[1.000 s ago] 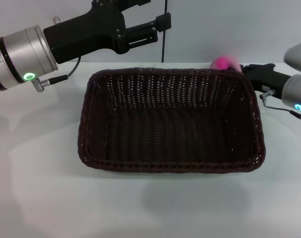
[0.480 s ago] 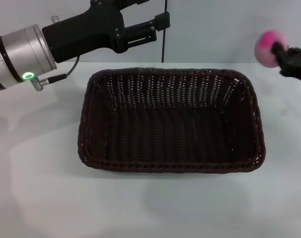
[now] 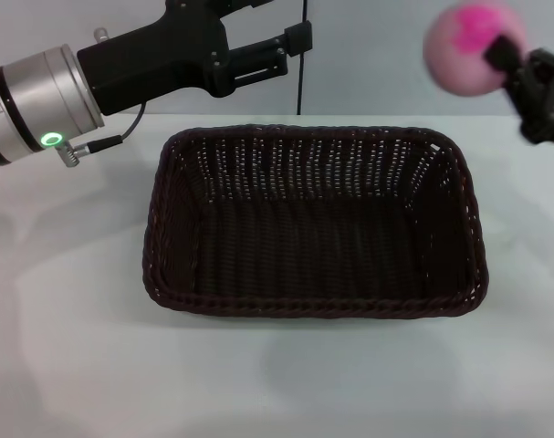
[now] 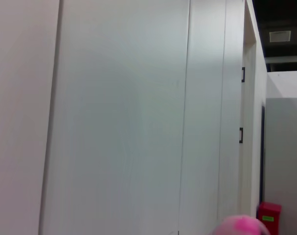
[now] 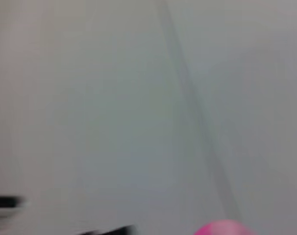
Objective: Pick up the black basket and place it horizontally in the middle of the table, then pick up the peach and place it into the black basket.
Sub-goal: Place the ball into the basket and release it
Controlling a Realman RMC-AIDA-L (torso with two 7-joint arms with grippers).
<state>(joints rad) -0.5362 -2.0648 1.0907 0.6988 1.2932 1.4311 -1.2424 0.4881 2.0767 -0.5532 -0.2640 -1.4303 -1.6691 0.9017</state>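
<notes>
The black basket lies lengthwise across the middle of the white table, open side up and empty. My right gripper is shut on the peach and holds it high above the basket's far right corner. The peach also shows in the left wrist view and in the right wrist view. My left gripper is open and empty, raised above the basket's far left edge, clear of the rim.
A thin dark vertical line runs down the pale wall behind the table. White tabletop lies in front of the basket and on both its sides.
My right gripper has lifted the peach from behind the basket's far right corner to high above it. The left arm and the basket have not moved.
</notes>
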